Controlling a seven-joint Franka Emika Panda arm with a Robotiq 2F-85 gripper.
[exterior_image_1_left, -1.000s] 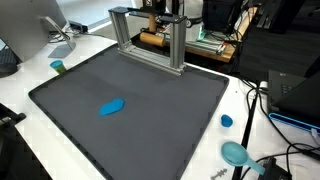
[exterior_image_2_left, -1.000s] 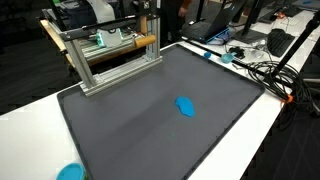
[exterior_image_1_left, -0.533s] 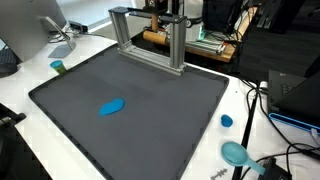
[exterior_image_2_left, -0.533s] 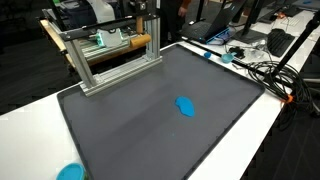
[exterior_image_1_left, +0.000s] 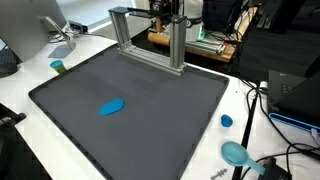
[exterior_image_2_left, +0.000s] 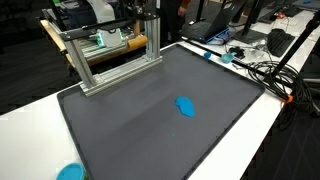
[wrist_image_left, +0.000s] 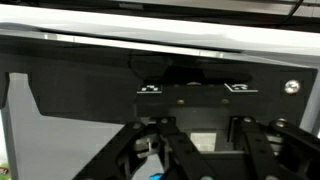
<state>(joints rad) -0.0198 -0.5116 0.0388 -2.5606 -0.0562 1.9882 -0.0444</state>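
My gripper (exterior_image_1_left: 164, 24) hangs at the back of the table, just behind the upright aluminium frame (exterior_image_1_left: 178, 45). It appears shut on the upright handle of a wooden rod (exterior_image_1_left: 160, 37) that lies level behind the frame (exterior_image_2_left: 147, 28), also seen in an exterior view as the rod (exterior_image_2_left: 138, 41) below the gripper. In the wrist view the gripper (wrist_image_left: 200, 165) shows only its dark linkages, with a pale patch between them and a black panel (wrist_image_left: 90, 95) ahead; the fingertips are hidden. A blue flat object (exterior_image_1_left: 112, 106) (exterior_image_2_left: 185, 105) lies alone on the dark mat (exterior_image_1_left: 150, 120), far from the gripper.
A blue scoop (exterior_image_1_left: 235, 152) (exterior_image_2_left: 70, 172) and a small blue cap (exterior_image_1_left: 226, 121) sit on the white table beside the mat. A green cup (exterior_image_1_left: 58, 67) stands near a monitor stand (exterior_image_1_left: 58, 32). Cables (exterior_image_2_left: 262, 70) and equipment crowd one side and the back.
The wooden rod has shifted sideways along the back of the frame together with the gripper. The blue object on the mat has not moved.
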